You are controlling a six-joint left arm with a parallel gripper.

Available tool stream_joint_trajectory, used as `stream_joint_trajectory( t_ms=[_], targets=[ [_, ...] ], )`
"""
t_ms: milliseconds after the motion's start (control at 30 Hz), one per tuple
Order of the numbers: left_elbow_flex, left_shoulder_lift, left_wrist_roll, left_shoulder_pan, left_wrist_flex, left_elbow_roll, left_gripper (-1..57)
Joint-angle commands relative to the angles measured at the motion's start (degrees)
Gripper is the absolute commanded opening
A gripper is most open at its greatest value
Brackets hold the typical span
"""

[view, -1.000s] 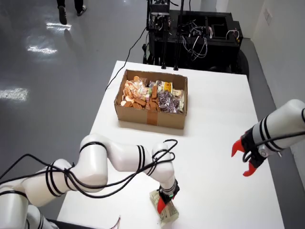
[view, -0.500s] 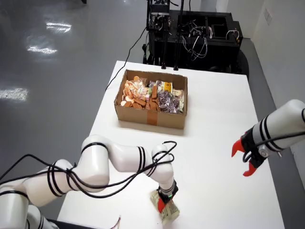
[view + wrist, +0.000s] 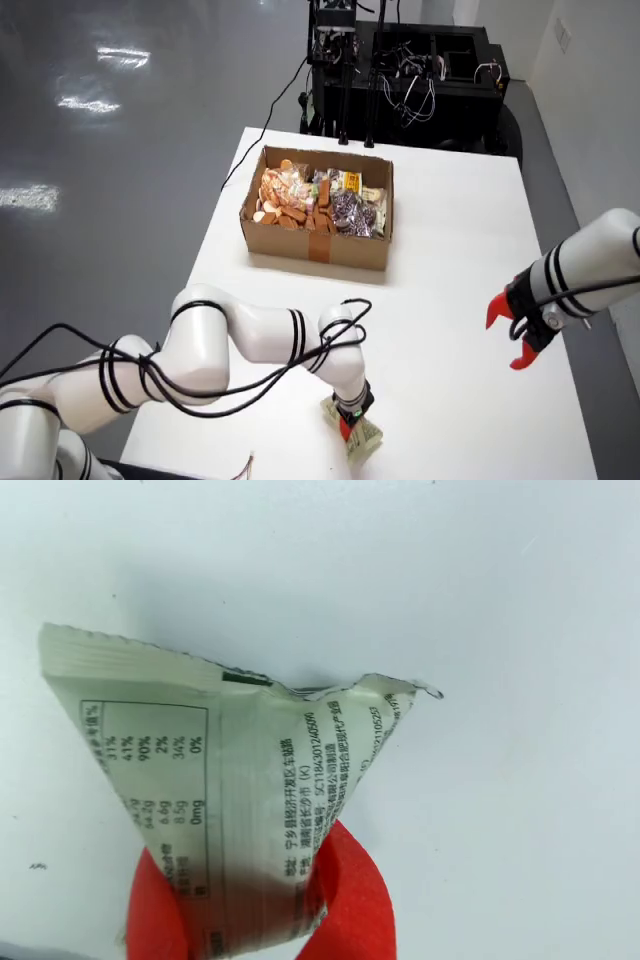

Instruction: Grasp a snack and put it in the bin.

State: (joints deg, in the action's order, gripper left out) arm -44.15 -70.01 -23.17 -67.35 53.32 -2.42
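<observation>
The red fingers [image 3: 345,905] are clamped on the lower end of the pale snack packet [image 3: 230,780], one each side, low over the white bench [image 3: 450,250].

We've got the working arm folded low, elbow bent, wrist pointing straight down at the near edge of the white table [image 3: 450,240]. Its red-fingered gripper [image 3: 347,427] is clamped on the pale snack packet [image 3: 364,438]; in the wrist view both red fingers [image 3: 352,900] pinch its lower end. The second gripper [image 3: 515,335] hangs over the table's right side, jaws apart.
</observation>
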Motion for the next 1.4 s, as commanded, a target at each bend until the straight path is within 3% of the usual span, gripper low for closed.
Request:
stream_joint_trajectory(
  t_ms=[33,300,767,1400],
  targets=[
    [0.28,0.15,-0.39,-0.26,1.20,-0.39,11.3],
    [2.00,3.10,-1.42,-0.12,3.36,-3.20,6.0],
    [13.42,5.73,1.35,4.93,8.92,-9.26,4.3],
    [43.40,-7.59,9.07,14.53,13.54,-12.52,4.5]
  ],
)
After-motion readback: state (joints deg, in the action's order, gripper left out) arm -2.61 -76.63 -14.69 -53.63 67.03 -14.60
